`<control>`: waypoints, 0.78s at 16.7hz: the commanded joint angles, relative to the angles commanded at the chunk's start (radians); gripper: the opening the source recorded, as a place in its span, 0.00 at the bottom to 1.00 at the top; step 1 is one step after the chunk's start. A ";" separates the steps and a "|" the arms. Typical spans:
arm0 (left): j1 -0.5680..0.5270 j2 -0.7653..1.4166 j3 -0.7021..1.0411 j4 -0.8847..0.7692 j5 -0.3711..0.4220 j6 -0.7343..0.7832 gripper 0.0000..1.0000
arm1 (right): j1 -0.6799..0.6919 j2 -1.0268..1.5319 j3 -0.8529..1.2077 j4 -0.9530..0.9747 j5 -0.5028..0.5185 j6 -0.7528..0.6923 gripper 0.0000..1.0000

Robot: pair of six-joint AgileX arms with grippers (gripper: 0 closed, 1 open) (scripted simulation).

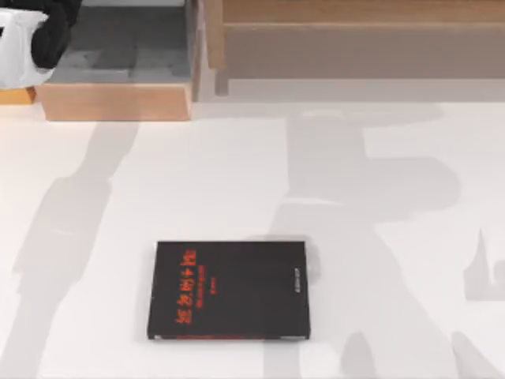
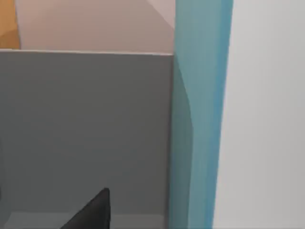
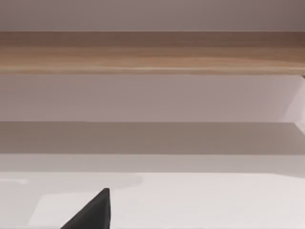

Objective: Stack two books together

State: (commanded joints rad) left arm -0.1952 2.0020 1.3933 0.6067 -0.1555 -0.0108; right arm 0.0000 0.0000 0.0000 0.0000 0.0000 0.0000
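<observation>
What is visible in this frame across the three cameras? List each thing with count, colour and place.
black book: 1, black with red cover lettering, lying flat on the table, near the front edge, slightly left of centre in the top view.
teal-blue book: 1, teal-blue, seen close in the left wrist view beside a grey panel; it seems to stand on edge.
grey panel: 1, grey, next to the teal-blue book in the left wrist view.
wooden shelf unit: 1, light wood, along the back of the table.
table: 1, white, with arm shadows on it.
left arm: 1, black and white, at the top view's back left corner over the shelf compartment.
</observation>
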 joint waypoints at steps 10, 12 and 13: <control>0.000 0.003 0.004 -0.001 0.000 0.000 0.55 | 0.000 0.000 0.000 0.000 0.000 0.000 1.00; 0.000 0.003 0.004 -0.001 0.000 0.000 0.40 | 0.000 0.000 0.000 0.000 0.000 0.000 1.00; 0.000 0.003 0.004 -0.001 0.000 0.000 0.32 | 0.000 0.000 0.000 0.000 0.000 0.000 1.00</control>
State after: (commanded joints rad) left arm -0.1950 2.0050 1.3968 0.6054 -0.1552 -0.0109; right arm 0.0000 0.0000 0.0000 0.0000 0.0000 0.0000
